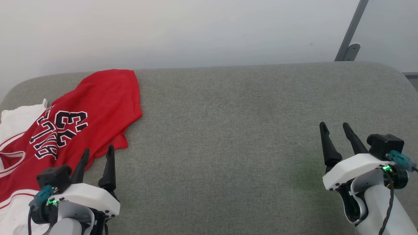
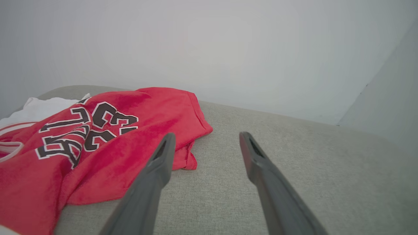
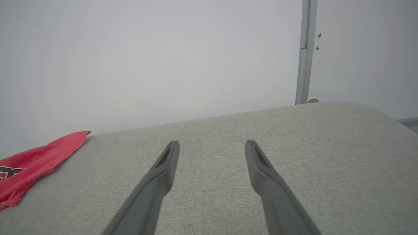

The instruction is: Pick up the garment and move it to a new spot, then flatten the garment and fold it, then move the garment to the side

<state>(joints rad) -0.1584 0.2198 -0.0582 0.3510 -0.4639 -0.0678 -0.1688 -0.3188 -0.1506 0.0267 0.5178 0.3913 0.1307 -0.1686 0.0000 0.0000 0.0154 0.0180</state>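
The garment is a red jersey with white sleeves and black, white-outlined lettering, lying rumpled at the left end of a grey cushioned surface. My left gripper hovers open at the jersey's near right edge, its left finger over the red cloth. In the left wrist view the garment spreads to the left of that gripper, with bare grey fabric between the fingers. My right gripper stands open far to the right, holding nothing. The right wrist view catches the red garment's edge at far left, away from this gripper.
A pale wall runs behind the cushion's rounded far edge. A grey metal post with a bracket stands at the back right. Bare grey fabric stretches between the two grippers.
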